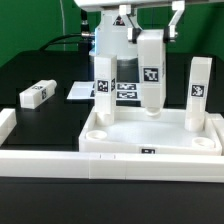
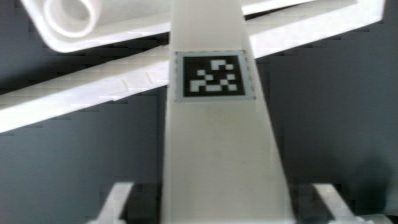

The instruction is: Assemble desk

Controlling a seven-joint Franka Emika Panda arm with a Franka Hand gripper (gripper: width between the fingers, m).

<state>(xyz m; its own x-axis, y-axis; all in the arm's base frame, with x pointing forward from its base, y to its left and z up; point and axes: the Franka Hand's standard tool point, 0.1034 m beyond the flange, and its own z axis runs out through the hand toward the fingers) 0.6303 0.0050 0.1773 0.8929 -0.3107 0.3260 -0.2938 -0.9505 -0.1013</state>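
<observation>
The white tray-like tabletop [image 1: 130,132] lies at the front centre. One leg block [image 1: 102,85] stands upright in it at the exterior view's left, another [image 1: 198,92] at the right. My gripper [image 1: 150,40] comes down from above, shut on a third leg [image 1: 150,78], and holds it upright over the back of the tray. In the wrist view this tagged leg [image 2: 217,130] runs between my fingers [image 2: 116,200], and my gripper [image 2: 222,205] sits at its near end. The tabletop's rim [image 2: 107,85] crosses slantwise behind it. A fourth leg [image 1: 37,94] lies flat on the black table at the left.
The marker board [image 1: 82,90] lies flat behind the tray. A long white border rail [image 1: 60,162] runs along the front, and another [image 1: 5,125] stands at the exterior view's left. The robot's base is behind the board.
</observation>
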